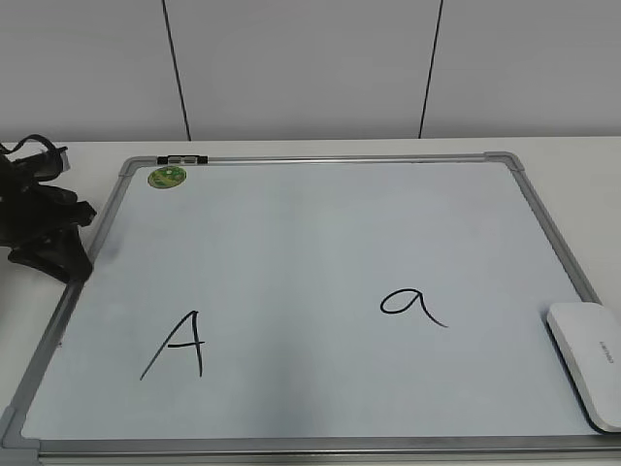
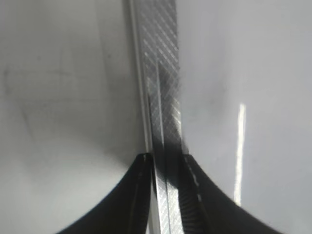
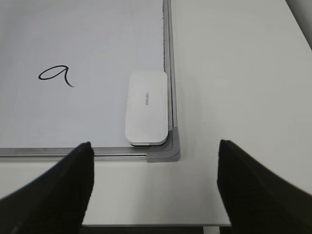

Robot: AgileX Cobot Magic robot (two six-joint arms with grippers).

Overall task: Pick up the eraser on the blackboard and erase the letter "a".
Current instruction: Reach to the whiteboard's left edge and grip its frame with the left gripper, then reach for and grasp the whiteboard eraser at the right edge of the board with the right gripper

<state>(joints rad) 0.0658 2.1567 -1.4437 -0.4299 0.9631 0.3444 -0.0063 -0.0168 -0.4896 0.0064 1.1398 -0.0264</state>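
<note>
At the left edge of the exterior view the left arm [image 1: 39, 218] is a matte black, angular bulk with a dark cable looping over its top. The left gripper [image 2: 165, 195] shows two black fingers with curved outer edges at the bottom of its wrist frame. The right gripper [image 3: 156, 185] shows two broad, black, smooth fingers [image 3: 58, 190] in the lower corners.

Eraser [image 3: 145, 108] sits tight vs blackboard [image 1: 291, 243] frame, r. side blocked; top & board-side free, "a" [image 1: 412, 305] unobstructed.
</note>
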